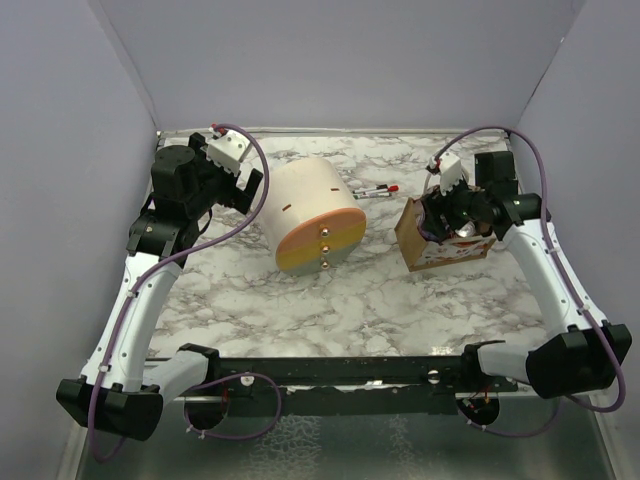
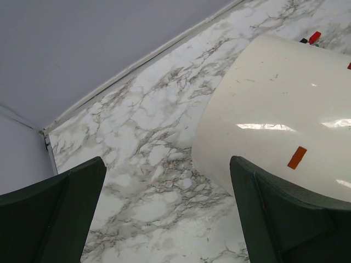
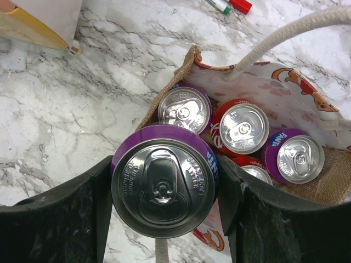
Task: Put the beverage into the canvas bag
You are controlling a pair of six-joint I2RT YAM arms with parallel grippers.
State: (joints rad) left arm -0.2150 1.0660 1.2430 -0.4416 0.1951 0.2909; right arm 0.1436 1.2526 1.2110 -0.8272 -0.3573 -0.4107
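Observation:
My right gripper (image 3: 164, 186) is shut on a purple beverage can (image 3: 163, 183), held upright above the near-left edge of the canvas bag (image 3: 307, 98). The tan bag has pale rope handles (image 3: 285, 33) and a whitish red-marked panel. It holds several cans, purple (image 3: 184, 108) and red (image 3: 241, 127). In the top view the bag (image 1: 440, 245) stands at the right with my right gripper (image 1: 458, 215) over it. My left gripper (image 2: 164, 219) is open and empty over bare marble, next to the cream cylinder (image 2: 279, 109).
The large cream-and-orange cylinder (image 1: 312, 215) lies on its side mid-table. A marker with a red cap (image 1: 375, 191) lies to the right of it, also seen in the right wrist view (image 3: 233, 5). Grey walls enclose the marble table (image 1: 330, 300) on three sides.

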